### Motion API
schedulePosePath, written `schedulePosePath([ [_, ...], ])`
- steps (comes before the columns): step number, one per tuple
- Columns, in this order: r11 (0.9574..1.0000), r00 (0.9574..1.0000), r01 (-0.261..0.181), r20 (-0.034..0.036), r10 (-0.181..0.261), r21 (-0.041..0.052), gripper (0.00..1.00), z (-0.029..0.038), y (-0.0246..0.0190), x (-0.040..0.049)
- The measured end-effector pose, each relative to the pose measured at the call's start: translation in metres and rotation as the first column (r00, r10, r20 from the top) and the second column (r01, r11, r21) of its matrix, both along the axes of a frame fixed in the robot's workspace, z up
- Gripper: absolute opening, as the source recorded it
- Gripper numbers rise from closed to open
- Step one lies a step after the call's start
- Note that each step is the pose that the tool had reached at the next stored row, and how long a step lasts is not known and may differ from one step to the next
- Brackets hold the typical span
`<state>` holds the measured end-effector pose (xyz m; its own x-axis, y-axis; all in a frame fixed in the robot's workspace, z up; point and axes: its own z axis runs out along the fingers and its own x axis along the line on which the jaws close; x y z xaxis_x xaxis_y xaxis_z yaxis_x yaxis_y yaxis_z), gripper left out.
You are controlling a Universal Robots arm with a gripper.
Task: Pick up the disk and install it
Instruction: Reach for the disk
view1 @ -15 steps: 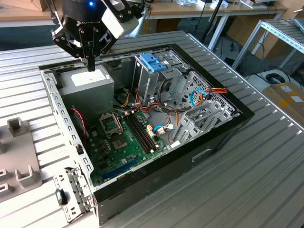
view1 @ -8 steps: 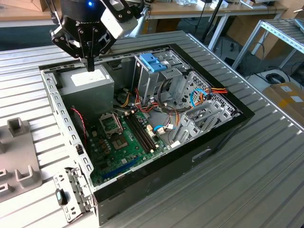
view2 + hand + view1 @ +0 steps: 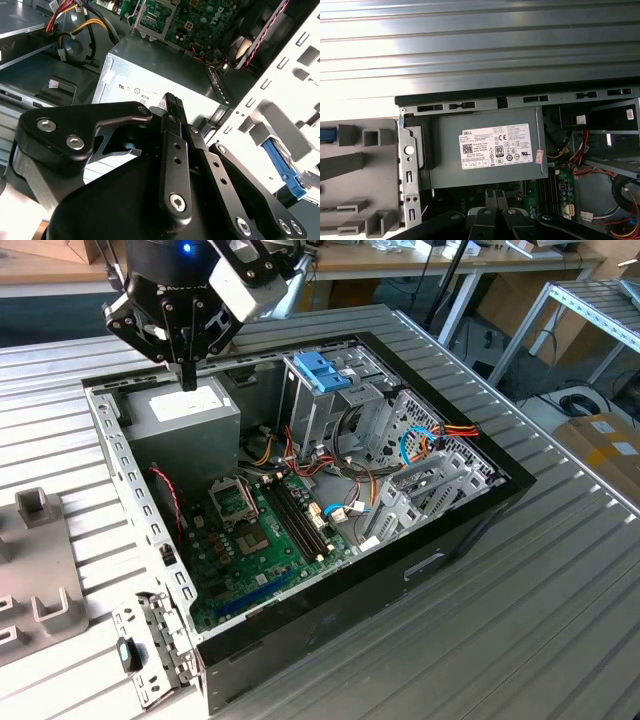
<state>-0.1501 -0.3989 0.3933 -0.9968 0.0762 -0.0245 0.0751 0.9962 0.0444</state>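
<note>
In the exterior view, the gripper [image 3: 188, 375] hangs with its fingers together, holding nothing, over the grey power supply [image 3: 185, 418] inside the open computer case [image 3: 430, 560] on the worktop [image 3: 560, 625]. A light-blue carrier [image 3: 322, 371] sits atop the drive cage [image 3: 320, 415]; whether it bears the disk cannot be told.

In the second wrist view, the gripper [image 3: 172, 102] points at the power supply [image 3: 160, 62].

In the first wrist view, the power supply's white label [image 3: 501, 145] lies beyond the gripper [image 3: 497, 214].

The gripper [image 3: 188, 380] is black. The power supply box [image 3: 185, 412] is grey with a white label. The motherboard [image 3: 262, 540] is green, the case [image 3: 400, 570] black, the plastic bracket [image 3: 322, 372] light blue, the ribbed table [image 3: 560, 620] silver-grey. The cables [image 3: 455, 430] are red, orange, yellow and blue.
</note>
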Motion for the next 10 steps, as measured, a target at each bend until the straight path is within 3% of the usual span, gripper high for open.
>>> schedulePosePath([
  [10, 1.0, 1.0, 0.0, 0.0, 0.0, 0.0, 0.1, 0.0, 0.0, -0.0028],
])
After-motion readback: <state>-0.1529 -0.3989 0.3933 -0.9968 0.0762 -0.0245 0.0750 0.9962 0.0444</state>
